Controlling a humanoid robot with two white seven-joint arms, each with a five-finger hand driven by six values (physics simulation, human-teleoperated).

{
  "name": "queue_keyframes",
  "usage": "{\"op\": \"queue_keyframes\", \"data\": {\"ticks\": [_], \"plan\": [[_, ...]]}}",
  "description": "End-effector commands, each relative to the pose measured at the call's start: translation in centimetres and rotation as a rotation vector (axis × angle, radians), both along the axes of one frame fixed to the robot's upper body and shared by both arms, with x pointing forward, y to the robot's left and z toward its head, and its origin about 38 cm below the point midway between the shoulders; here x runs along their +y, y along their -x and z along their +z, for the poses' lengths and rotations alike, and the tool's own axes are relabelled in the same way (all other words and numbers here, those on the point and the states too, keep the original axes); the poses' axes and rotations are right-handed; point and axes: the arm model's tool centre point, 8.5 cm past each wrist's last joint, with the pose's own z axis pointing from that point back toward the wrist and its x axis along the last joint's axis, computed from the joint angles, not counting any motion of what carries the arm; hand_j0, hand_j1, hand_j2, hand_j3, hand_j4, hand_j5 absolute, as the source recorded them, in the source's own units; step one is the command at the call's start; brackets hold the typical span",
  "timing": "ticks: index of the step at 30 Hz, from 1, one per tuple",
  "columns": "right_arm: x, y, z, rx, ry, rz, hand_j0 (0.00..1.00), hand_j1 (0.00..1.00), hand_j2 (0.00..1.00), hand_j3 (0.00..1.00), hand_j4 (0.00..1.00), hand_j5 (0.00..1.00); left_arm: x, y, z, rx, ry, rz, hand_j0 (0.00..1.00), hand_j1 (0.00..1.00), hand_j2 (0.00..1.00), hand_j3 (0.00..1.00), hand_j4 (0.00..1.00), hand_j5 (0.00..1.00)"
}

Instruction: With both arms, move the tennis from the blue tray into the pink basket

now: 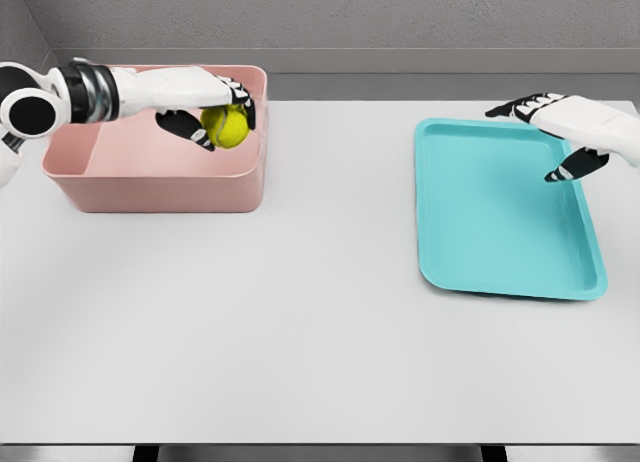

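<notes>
— Head view first: where is the tennis ball [226, 126]?

— Held in the left hand [205, 107], over the pink basket [150, 192], near the basket's right end. The fingers curl round the ball from above and the thumb closes on it from below, so the ball is clamped and hangs above the basket's floor rather than lying on it.

— And that arm's pose?

— The left forearm reaches in from the left edge, roughly level, crossing the basket's top from left to right.

— The other side?

— The right hand [560, 132] comes in from the right edge and hovers over the far right corner of the blue tray [500, 232]. Its fingers are spread and relaxed, pointing left, the thumb angled down toward the tray; it grips nothing.

— Layout?

— Basket far left, tray right, well apart on the white worktop [300, 332].
</notes>
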Motion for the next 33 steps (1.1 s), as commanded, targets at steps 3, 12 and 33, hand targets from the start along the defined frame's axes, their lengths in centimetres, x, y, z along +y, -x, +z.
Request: {"op": "queue_keyframes", "data": {"ticks": [3,12,33], "plan": [[0.0,0.0,0.0,0.000,-0.004,-0.002,1.00,1.00,1.00,1.00,1.00,1.00,2.0,-1.7,-1.8,0.049,0.006,0.096,0.39,0.39,0.39,0.39,0.39,0.39],[0.0,0.0,-0.1,0.003,-0.003,-0.001,1.00,1.00,1.00,1.00,1.00,1.00,3.2,-3.2,-2.0,0.059,0.059,0.178,0.66,0.66,0.66,0.66,0.66,0.66],[0.1,0.0,0.0,0.001,-0.003,0.001,1.00,1.00,1.00,1.00,1.00,1.00,3.2,1.6,2.2,-0.045,0.099,-0.102,1.00,1.00,1.00,1.00,1.00,1.00]]}}
